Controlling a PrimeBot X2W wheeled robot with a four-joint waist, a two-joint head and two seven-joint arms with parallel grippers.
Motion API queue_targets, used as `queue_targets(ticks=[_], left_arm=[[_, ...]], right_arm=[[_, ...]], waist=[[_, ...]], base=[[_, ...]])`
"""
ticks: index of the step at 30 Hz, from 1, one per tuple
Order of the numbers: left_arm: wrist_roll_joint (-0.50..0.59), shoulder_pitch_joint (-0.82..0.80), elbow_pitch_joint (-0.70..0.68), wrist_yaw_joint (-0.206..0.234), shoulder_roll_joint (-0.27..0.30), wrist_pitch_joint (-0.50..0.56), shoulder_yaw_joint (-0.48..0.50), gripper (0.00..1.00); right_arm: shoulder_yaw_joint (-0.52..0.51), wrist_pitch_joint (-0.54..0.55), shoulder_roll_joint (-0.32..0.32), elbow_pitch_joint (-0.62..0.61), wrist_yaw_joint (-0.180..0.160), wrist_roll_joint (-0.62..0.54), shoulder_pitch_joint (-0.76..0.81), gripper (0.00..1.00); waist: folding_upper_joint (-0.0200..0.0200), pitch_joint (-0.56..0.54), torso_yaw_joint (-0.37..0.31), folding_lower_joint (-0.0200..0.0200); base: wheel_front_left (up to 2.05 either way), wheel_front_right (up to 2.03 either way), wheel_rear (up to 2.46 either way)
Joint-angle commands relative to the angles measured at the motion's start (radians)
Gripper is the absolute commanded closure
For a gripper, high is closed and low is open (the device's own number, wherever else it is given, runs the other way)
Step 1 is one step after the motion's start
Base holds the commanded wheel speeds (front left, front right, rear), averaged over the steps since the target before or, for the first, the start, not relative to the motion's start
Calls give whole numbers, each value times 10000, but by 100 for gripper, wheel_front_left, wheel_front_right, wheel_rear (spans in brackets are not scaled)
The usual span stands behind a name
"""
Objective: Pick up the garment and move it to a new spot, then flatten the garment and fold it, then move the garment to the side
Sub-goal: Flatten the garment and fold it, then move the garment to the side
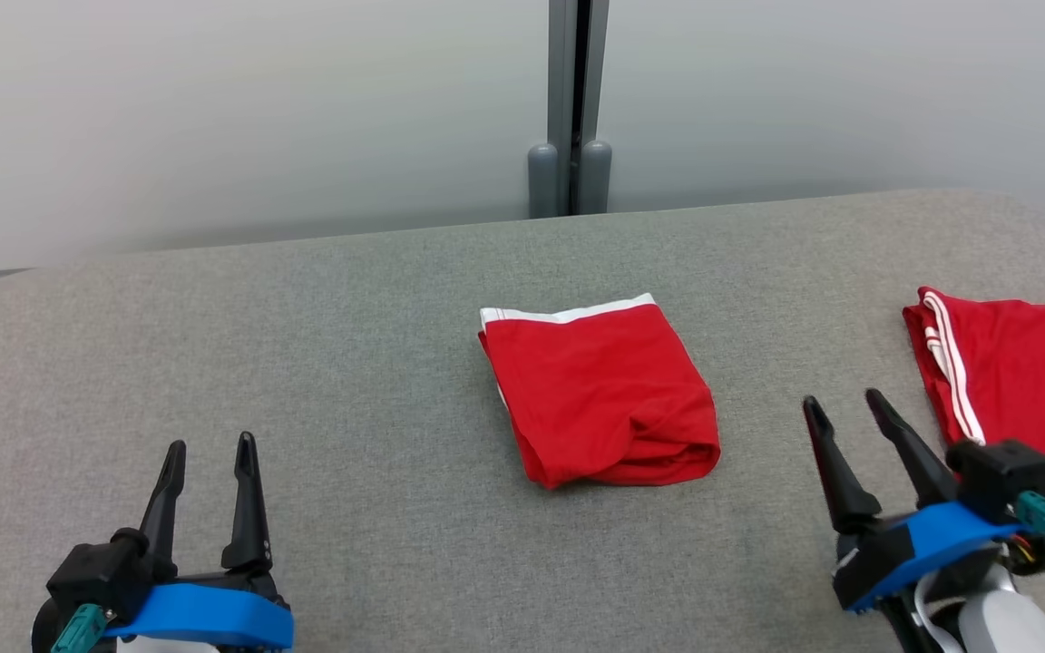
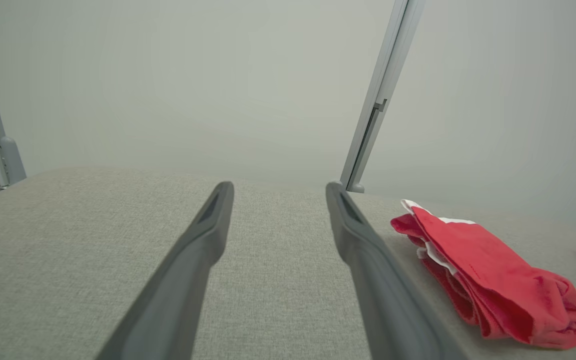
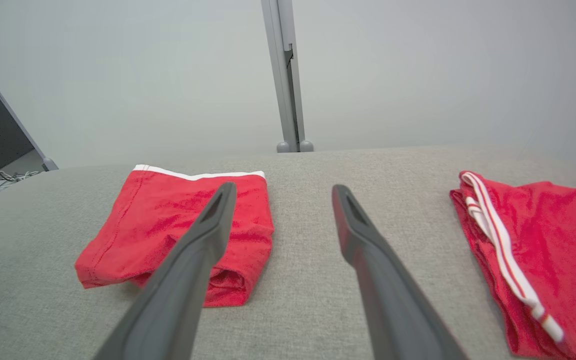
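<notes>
Parted and empty, the left gripper (image 1: 212,442) is seen well left of the folded red garment (image 1: 600,394); the right gripper (image 1: 843,399), likewise spread with nothing gripped, is seen near its right. Farther right, a striped red garment (image 1: 1021,381) is laid on the grey table (image 1: 305,317).

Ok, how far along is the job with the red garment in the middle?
Done: the red garment lies folded compactly on the table, white waistband on its far edge. In hand: nothing; the left fingers and right fingers stand open, apart from the cloth. Left: moving it to the side, perhaps toward the striped red garment at the right.
</notes>
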Motion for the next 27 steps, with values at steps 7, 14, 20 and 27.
queue_targets(ticks=[7, 14, 20, 27], left_arm=[[63, 231, 171, -76, 75, -43, 91, 0], [95, 340, 198, -76, 107, -43, 109, 0], [107, 396, 231, -77, 110, -43, 27, 0], [190, 5, 75, -77, 146, -43, -108, 0]], right_arm=[[-959, 271, 414, -245, 3, -841, 878, 0], [-1063, 491, 616, -409, 3, -940, 1006, 0], [-1106, 625, 760, -390, 3, -874, 1130, 0], [-1221, 1927, 781, -273, 5, -686, 176, 0]], waist=[[0, -210, -135, 0], [0, -264, -152, 0], [0, -321, -117, 0], [0, 192, 70, 0]], base=[[0, 0, 0], [0, 0, 0], [0, 0, 0], [0, 0, 0]])
